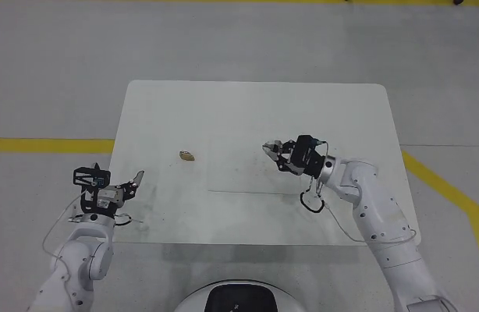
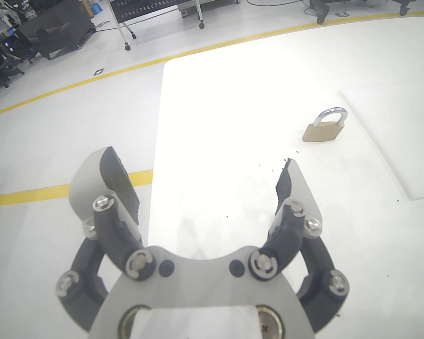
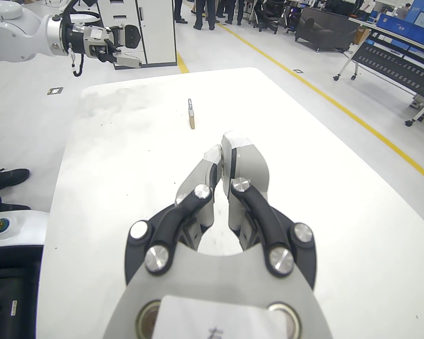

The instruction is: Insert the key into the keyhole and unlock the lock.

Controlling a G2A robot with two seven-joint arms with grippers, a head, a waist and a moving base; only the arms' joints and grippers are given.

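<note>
From the top view, a small brass padlock point(image 1: 186, 155) sits on the white table point(image 1: 247, 101), left of the middle and towards the robot's left side. The right gripper point(image 1: 269, 147) hangs over the table to the right of the middle. It points at the padlock and is well apart from it. Its fingers are drawn together. The left gripper point(image 1: 124, 186) is at the table's left edge, near the front corner, with its fingers spread. A thin white sheet point(image 1: 255, 175) lies flat on the table between the padlock and the right arm. A yellow line point(image 1: 44, 145) runs across the floor on either side of the table.

In the left wrist view the padlock stands upright on its base, and its silver shackle point(image 2: 334, 113) is seated in the body. It stands just beside the edge of the white sheet. The left fingers point(image 2: 115, 174) are wide apart with nothing between them. One is over the floor beyond the table's edge and the other is over the table.

In the right wrist view the padlock shows edge-on, upright, out ahead of the fingertips point(image 3: 229, 146). These are pressed tip to tip. Whether they pinch a key cannot be made out. Farther off, the left gripper hangs beyond the table's far corner.
</note>
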